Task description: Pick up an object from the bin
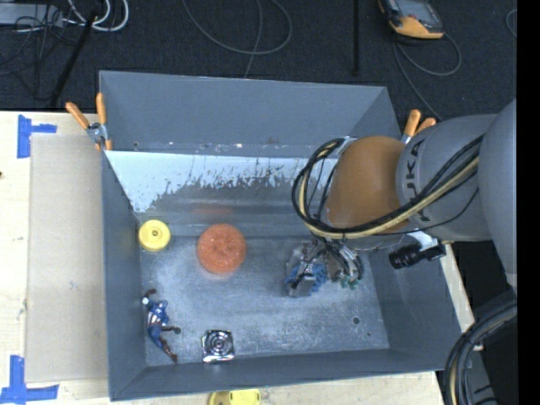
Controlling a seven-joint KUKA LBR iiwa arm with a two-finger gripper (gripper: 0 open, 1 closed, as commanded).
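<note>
My gripper (325, 267) is low in the right half of the bin, under the arm's orange cover. Directly beneath and around its fingers lies a small blue object (305, 277) with grey parts, and a small green piece (349, 284) lies just to its right. The fingers hang close over these things, and their spread is hidden by the wrist and the clutter. An orange round sponge-like ball (221, 248) rests to the left of the gripper, near the bin's middle.
A yellow round cap (153, 235) lies at the left of the bin floor. A blue and red toy figure (159, 324) is in the front left corner. A small shiny metal piece (218, 344) sits by the front wall.
</note>
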